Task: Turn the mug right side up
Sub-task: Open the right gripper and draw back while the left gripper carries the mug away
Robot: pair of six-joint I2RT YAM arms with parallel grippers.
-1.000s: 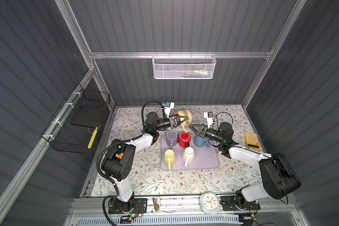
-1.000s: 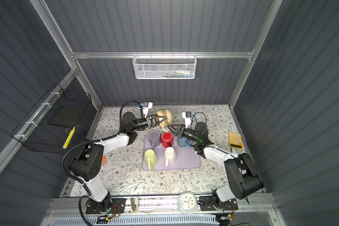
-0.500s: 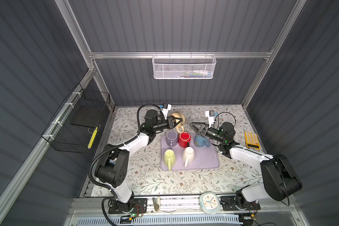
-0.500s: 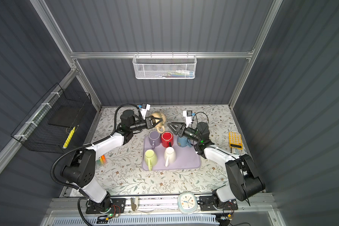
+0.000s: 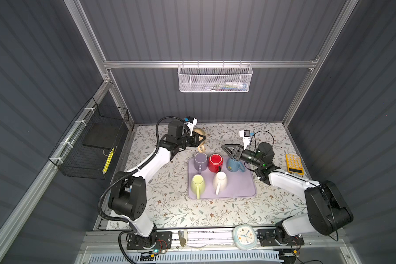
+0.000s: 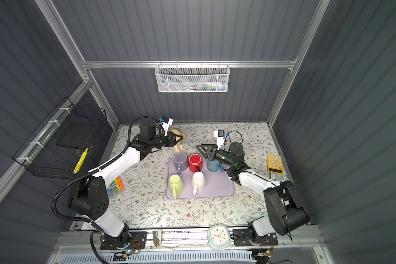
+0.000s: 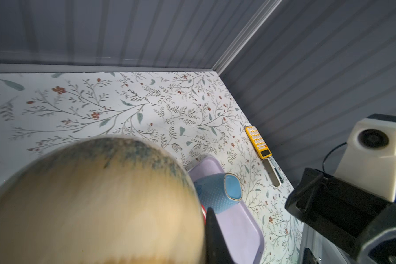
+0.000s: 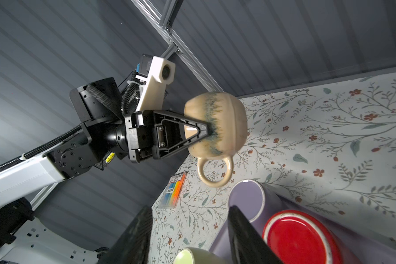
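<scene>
Beige mug (image 8: 229, 123) leftward; five on tray (image 5: 238, 188)

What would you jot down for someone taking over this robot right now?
The left gripper is shut on the rim of the beige mug, holding it in the air behind the tray, on its side, handle hanging down.
The right gripper is open and empty, by the tray's far edge.
On the tray: purple mug, red mug, blue mug, green mug, white mug, apparently bottom up.
Done: beige mug lifted, tipped sideways.
Left: finish the turn, set it down mouth up.
</scene>
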